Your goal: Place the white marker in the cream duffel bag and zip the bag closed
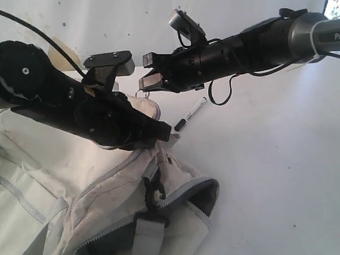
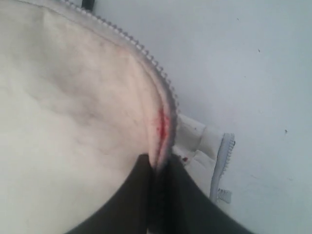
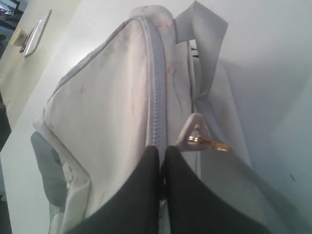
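Our left gripper [image 2: 158,165] pinches the cream duffel bag [image 1: 105,195] at its open rim, right gripper [image 3: 161,151] is squeezed together by the zipper [image 3: 157,97], and the white marker [image 1: 190,113] just sits on the table [image 1: 277,173] nearby.

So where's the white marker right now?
In the exterior view the white marker lies loose on the table near the middle, just right of the cream duffel bag and outside it.

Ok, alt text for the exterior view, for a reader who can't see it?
The white marker lies on the white table beside the open cream duffel bag. Two black arms meet above the bag: the left hand pinches its zipper edge, the right hand is closed.
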`<state>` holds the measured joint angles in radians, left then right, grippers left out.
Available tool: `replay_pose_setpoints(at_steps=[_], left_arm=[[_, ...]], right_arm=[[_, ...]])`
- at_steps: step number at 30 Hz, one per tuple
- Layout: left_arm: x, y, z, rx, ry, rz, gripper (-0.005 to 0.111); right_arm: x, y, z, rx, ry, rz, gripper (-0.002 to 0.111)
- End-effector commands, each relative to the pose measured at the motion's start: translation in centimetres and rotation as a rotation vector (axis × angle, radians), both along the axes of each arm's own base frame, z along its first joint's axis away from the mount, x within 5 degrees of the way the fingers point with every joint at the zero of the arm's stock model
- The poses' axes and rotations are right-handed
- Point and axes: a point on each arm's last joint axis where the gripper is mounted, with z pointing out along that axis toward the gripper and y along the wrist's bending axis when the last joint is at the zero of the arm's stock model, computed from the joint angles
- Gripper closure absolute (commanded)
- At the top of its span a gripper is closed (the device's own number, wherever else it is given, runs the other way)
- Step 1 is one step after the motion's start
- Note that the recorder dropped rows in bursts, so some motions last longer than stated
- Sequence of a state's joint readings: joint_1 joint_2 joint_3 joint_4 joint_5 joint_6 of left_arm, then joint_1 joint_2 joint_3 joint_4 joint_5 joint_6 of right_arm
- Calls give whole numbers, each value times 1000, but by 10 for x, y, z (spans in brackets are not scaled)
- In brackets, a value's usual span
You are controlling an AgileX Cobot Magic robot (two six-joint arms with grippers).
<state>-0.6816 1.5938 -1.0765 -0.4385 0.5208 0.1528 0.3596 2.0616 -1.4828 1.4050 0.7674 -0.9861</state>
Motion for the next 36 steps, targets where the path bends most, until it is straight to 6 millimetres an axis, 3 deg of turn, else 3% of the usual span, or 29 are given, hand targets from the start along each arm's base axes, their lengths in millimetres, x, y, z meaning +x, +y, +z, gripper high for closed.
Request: replay_pose_setpoints(at_steps=[1,6,12,23,27,31,36], left_arm=[[-16,7,11,65,47,-82,107],[-25,19,7,210,98,-159,107],[-31,35,2,383,175,-172,107],[-49,67,23,583,229,-116,107],[-46,74,25,629,203,-63,107],[-48,76,31,617,183,-56,107],[-48,77,32,623,174,-54,107]], right_arm=[[9,1,9,16,-33,-22,108],[19,11,6,70,54,30,108],[37,9,1,56,113,24,108],[70,17,12,129,77,12,108],[80,18,11,152,84,-6,108],[94,7,10,171,79,-65,108],[94,8,7,188,99,-45,108]])
